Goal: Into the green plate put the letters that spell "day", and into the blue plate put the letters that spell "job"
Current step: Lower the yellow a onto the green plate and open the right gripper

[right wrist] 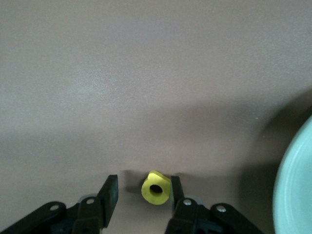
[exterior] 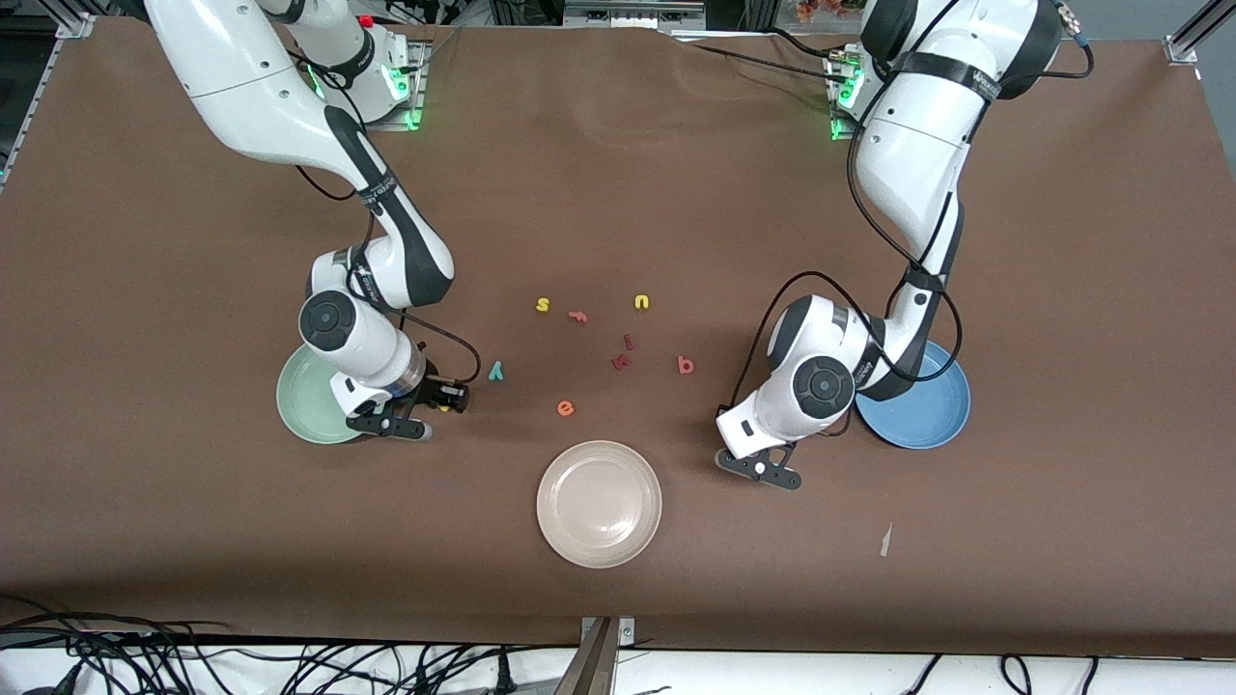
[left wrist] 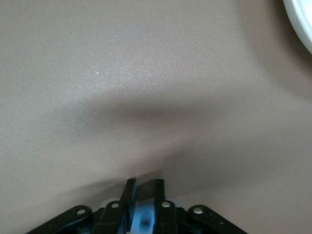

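Two tiny, light, stiff letters, best pinched across thin edges: left claw [exterior: 761, 469] near beige plate [exterior: 555, 475], nearly closed on blue letter [left wrist: 144, 217]; right claw [exterior: 439, 398] beside green plate [exterior: 297, 405], part-open around yellow letter [right wrist: 156, 189].

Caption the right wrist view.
Right gripper open around a yellow letter on the table, green plate alongside.

Robotics lab bench, brown cloth-covered table [exterior: 618, 193], aluminium framing [exterior: 1193, 34] at the corners, two arm bases bolted on with green status lights, loose black cables [exterior: 290, 656] along the table edge.
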Controlling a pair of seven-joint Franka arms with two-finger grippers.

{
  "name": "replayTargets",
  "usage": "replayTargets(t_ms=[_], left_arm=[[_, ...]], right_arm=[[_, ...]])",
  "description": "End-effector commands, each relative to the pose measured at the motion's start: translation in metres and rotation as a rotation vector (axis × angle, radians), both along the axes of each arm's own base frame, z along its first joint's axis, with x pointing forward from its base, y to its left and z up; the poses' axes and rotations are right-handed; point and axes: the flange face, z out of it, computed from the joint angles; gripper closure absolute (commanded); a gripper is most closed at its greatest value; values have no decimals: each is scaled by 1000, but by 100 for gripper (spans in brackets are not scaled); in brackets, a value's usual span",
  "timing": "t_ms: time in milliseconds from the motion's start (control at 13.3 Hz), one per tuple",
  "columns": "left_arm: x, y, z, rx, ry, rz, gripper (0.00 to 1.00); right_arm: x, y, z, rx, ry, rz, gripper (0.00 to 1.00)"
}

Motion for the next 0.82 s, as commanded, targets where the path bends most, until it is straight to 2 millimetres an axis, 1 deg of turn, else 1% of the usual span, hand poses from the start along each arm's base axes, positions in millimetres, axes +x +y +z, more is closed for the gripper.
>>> replayTargets(t_ms=[0, 150, 225, 300, 375, 450, 525, 600, 750], left_arm=[[-2, -4, -4, 7, 13, 1, 80], [-2, -4, -4, 6, 13, 3, 81], [-2, -4, -4, 7, 15, 10, 71], [-2, -4, -2, 7, 16, 19, 36], [-1, 2, 2, 8, 30, 30, 10], [-2, 6, 11, 22, 64, 28, 4], [-3, 9, 20, 31, 86, 27, 2], [-4, 16, 21, 39, 100, 32, 2], [-14, 21, 20, 49, 127, 30, 2]], right_arm=[[4, -5, -2, -10, 6, -19, 49], [4, -6, -2, -12, 5, -19, 48], [3, -6, -4, -13, 8, -20, 49], [3, -6, -4, -13, 8, -20, 49], [2, -6, -7, -13, 13, -20, 51], [1, -6, -9, -15, 17, -22, 52], [1, -5, -9, -14, 16, -22, 52], [-1, -2, -9, -14, 18, -18, 52], [-3, 1, -14, -16, 24, -20, 52]])
